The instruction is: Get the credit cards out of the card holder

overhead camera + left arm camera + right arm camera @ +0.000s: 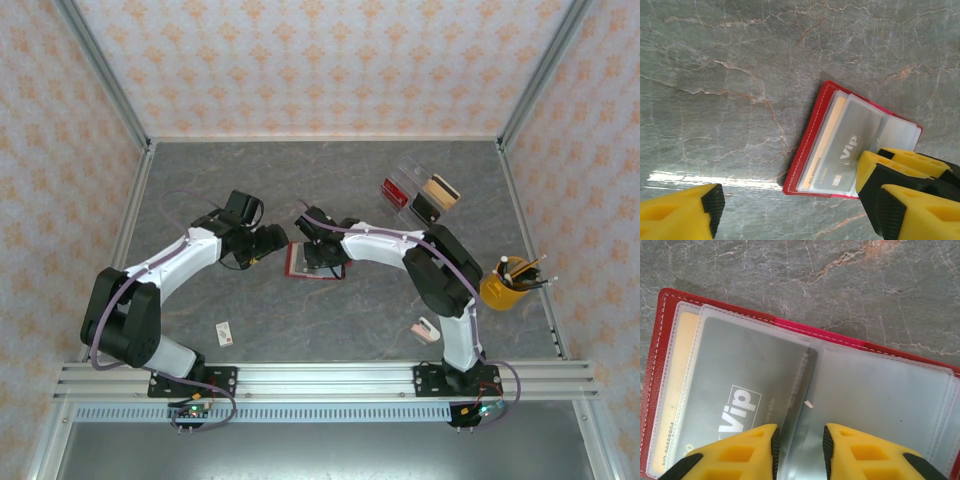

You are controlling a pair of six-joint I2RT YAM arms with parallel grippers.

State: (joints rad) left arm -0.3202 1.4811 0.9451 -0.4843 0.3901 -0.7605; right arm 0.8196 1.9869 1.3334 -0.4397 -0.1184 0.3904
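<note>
The red card holder point(300, 264) lies open and flat on the grey table. Its clear sleeves hold a grey "Vip" credit card point(740, 370) and, under it, a yellowish-tan card point(682, 365). My right gripper point(800, 435) stands on the sleeves, open by a narrow gap, with the grey card's right edge between its fingertips. The left gripper point(795, 200) hovers wide open just left of the card holder point(812, 135), whose near corner lies between its fingers. In the left wrist view the right gripper's fingers point(875, 165) cover the grey card's point(850, 135) lower end.
A clear tray point(418, 172) at the back right holds a dark-red block point(395, 192) and a tan-and-black item point(438, 194). A yellow cup of pens point(508, 284) stands at the right. A tiny white card point(225, 333) and a small pinkish object point(427, 326) lie near the front.
</note>
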